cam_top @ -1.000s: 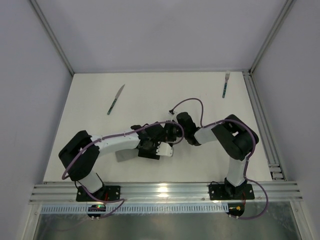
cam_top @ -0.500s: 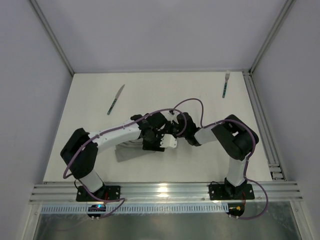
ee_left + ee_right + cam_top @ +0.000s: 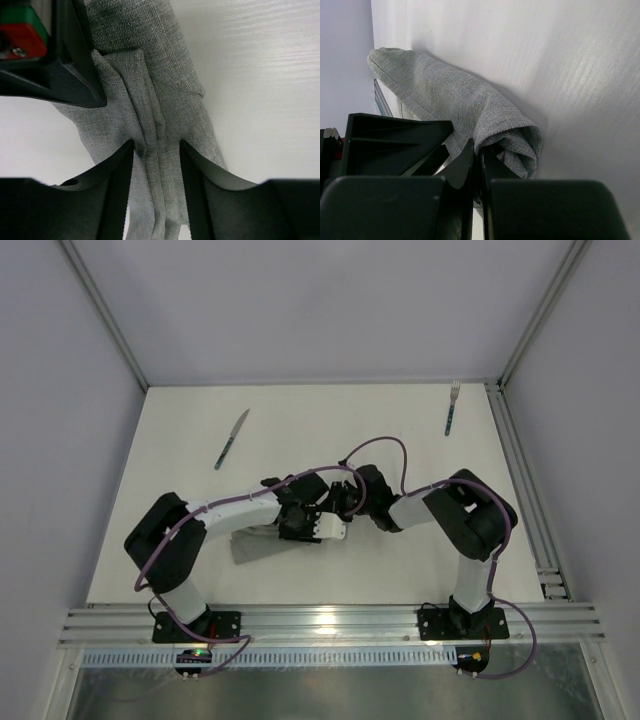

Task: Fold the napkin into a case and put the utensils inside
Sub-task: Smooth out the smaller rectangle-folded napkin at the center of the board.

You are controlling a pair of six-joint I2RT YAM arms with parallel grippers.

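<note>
Since a second ago the left arm's wrist has shifted slightly toward 12 o'clock and its fingers have narrowed over the cloth; the right arm has hardly stirred.

The knife [image 3: 231,438] lies untouched at 10 o'clock on the table [image 3: 400,560], blade tip toward 1 o'clock. The left end effector [image 3: 156,145] straddles the napkin [image 3: 250,545], its fingers [image 3: 120,175] pressing a gathered ridge of folds from both sides. The napkin is a narrow grey band in the near middle of the table, its long axis running from 8 o'clock to 2 o'clock. The right end effector [image 3: 477,150] is closed on the rolled 2 o'clock end. The fork [image 3: 451,410] rests at 1 o'clock, tines toward 12.

By my judgement the folding is well along but the case looks unfinished, and both utensils remain to be placed inside.
</note>
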